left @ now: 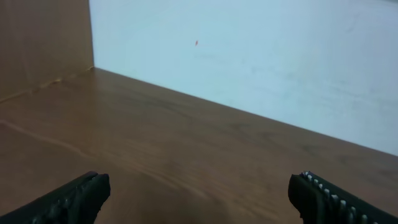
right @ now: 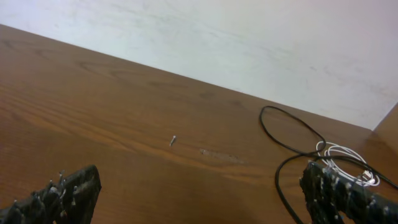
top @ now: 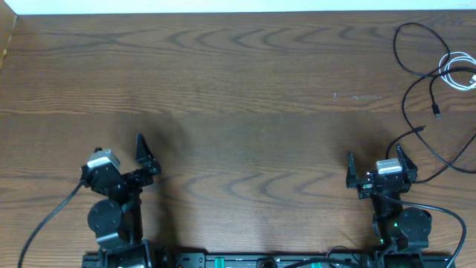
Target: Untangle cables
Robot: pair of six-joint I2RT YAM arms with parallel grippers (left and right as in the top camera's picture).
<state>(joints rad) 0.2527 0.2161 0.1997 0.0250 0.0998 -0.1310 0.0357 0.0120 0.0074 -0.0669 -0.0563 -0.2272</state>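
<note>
The left end effector [left: 202, 190] and right end effector [top: 376, 159] sit near the front of the wooden table [top: 238, 89], jaws spread wide apart, holding nothing. The cables [top: 451, 68], black loops crossing a white coil, lie at the table's far right, with one black strand close to the right end effector.

Bare table [top: 238, 112] left of cables [top: 449, 68]

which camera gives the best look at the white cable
Overhead: the white cable lies coiled at the table's far right among black cables, with one crossing over it. The right wrist view shows it closer, but one of that arm's jaws hides part. The left wrist view shows none of it.
</note>
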